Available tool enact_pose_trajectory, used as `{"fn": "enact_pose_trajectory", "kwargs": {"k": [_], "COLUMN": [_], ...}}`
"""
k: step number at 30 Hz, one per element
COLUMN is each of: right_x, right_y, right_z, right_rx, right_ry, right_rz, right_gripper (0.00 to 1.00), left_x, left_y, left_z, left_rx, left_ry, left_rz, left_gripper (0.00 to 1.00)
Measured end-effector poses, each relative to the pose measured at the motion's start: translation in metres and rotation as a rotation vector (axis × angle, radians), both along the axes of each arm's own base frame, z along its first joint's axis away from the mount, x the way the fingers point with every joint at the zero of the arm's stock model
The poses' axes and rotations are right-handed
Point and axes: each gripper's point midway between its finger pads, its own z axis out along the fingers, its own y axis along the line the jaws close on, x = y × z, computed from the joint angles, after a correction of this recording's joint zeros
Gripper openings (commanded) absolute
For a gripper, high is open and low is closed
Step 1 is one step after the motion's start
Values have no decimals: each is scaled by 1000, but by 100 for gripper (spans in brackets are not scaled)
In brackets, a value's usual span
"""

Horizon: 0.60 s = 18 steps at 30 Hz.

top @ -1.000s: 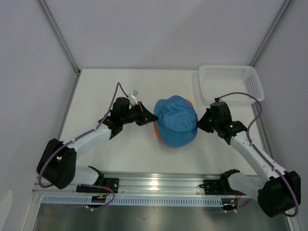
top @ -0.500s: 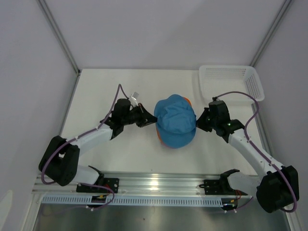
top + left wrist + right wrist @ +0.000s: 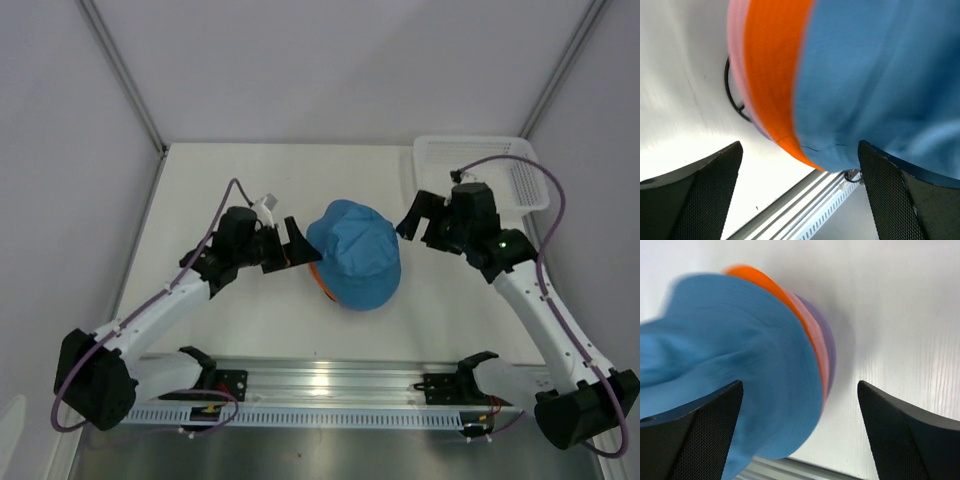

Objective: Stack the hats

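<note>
The hats sit in one pile at the table's middle, the blue hat (image 3: pixel 355 252) on top with an orange brim edge (image 3: pixel 318 276) showing beneath. The left wrist view shows blue (image 3: pixel 880 75), orange (image 3: pixel 770 75) and pink (image 3: pixel 735 45) layers with a thin black loop sticking out from under them. The right wrist view shows blue (image 3: pixel 730 350), orange (image 3: pixel 780 290), pink (image 3: pixel 816 345) and lavender (image 3: pixel 829 345) brims. My left gripper (image 3: pixel 293 245) (image 3: pixel 800 200) is open just left of the pile, holding nothing. My right gripper (image 3: pixel 415 222) (image 3: pixel 800 440) is open to the pile's right, also holding nothing.
A white mesh basket (image 3: pixel 470 150) stands at the back right corner, partly behind my right arm. A metal rail (image 3: pixel 320 385) runs along the near table edge. Walls close in the table at left, right and back.
Both grippers were shut on the blue hat's brim and have opened and drawn back from it. The blue hat now rests on the pile. The right gripper moved up and back toward the basket.
</note>
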Motion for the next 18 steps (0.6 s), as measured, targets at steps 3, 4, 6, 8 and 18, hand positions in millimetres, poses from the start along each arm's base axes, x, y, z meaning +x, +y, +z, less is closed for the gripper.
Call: {"fn": "enact_pose_trajectory", "kwargs": {"k": [3, 4, 6, 8, 18], "right_x": [6, 6, 7, 11, 31], "right_y": [-1, -3, -9, -18, -44], "right_z": [51, 66, 89, 109, 157], "right_rx": [19, 22, 17, 0, -78], "right_ry": [-129, -170, -234, -289, -456], "right_rz": [11, 12, 1, -19, -85], "right_gripper": [100, 100, 99, 100, 100], "left_x": [-1, -2, -5, -8, -44], "left_y": [9, 13, 20, 30, 85], "left_z": [40, 57, 90, 126, 205], "left_rx": [14, 13, 14, 15, 89], "left_ry": [-118, -169, -265, -378, -774], "left_rz": [-6, -4, 1, 14, 89], "left_gripper": [99, 100, 100, 99, 100]}}
